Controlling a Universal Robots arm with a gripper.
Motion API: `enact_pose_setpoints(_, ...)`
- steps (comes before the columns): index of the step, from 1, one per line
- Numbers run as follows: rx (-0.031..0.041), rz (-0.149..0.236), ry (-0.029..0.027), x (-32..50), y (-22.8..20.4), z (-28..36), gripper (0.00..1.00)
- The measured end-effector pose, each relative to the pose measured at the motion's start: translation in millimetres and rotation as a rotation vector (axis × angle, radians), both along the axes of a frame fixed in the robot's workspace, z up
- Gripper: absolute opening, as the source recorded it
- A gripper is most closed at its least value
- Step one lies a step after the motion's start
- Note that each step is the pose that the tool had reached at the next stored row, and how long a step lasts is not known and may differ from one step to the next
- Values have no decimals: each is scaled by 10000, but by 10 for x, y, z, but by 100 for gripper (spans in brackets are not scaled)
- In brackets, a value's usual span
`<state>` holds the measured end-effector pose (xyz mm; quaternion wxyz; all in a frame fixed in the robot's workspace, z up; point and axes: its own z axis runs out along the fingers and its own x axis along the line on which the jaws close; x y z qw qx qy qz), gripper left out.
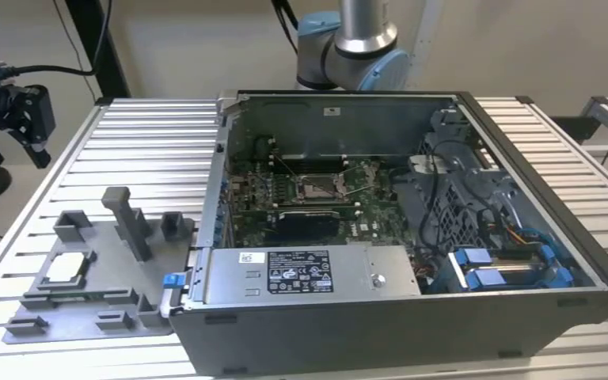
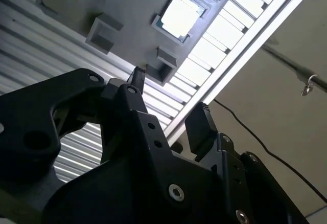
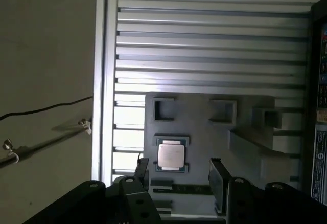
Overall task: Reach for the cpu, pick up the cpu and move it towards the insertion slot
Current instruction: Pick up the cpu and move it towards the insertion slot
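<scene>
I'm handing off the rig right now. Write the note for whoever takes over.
The gripper is open and empty, above the cpu, not touching it.
The cpu lies in its grey holder, at the exterior view's left of the case.
The slot is inside the case.
Done: nothing picked up. Left: the grasp and the move to the slot.

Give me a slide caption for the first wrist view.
Open gripper aimed at the cpu, seated in a grey fixture plate on the slatted table.
</scene>
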<state>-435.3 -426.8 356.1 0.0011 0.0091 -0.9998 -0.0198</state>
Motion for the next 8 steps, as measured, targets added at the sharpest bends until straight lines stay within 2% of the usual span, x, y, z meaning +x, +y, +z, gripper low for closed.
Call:
enact_pose_setpoints(4,4,2,0,1,-11,-69,100)
enact_pose_setpoints(8,10,1,1,1,-58,-141,100)
